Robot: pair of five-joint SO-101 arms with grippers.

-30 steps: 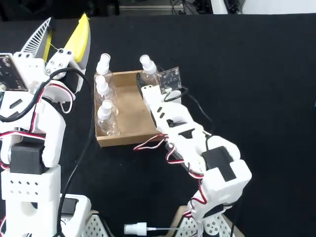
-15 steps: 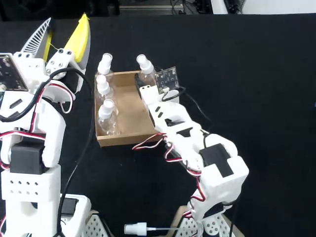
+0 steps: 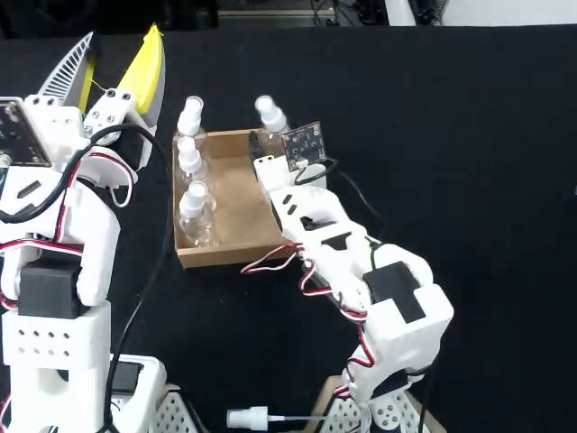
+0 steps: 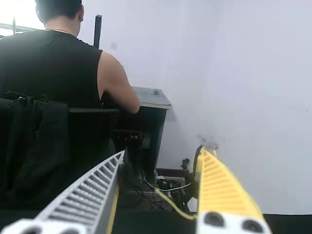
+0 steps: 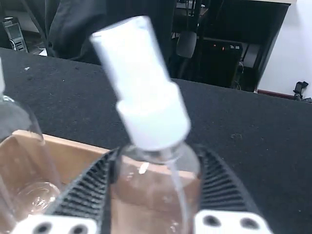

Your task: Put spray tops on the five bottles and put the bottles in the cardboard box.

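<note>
My right gripper point(image 3: 270, 149) is opening around a clear bottle point(image 3: 267, 117) with a white spray top, letting it go upright in the far right corner of the cardboard box point(image 3: 236, 203). The right wrist view has that bottle point(image 5: 156, 170) between my black fingers point(image 5: 83, 190), its top above the box's rim point(image 5: 63, 148). Three capped bottles point(image 3: 187, 155) stand in a row along the box's left wall. My left gripper point(image 3: 113, 59) is raised high at the far left, open and holding nothing; its white and yellow fingers point(image 4: 214, 185) point at the room behind.
A loose white spray top point(image 3: 248, 418) with its thin tube lies at the table's near edge between the two arm bases. The black table point(image 3: 451, 135) is bare to the right of the box. Another bottle's shoulder point(image 5: 14, 122) stands beside the one between my right fingers.
My right gripper has shifted slightly and is letting go of the bottle in the box's far right corner. The left arm has not moved.
</note>
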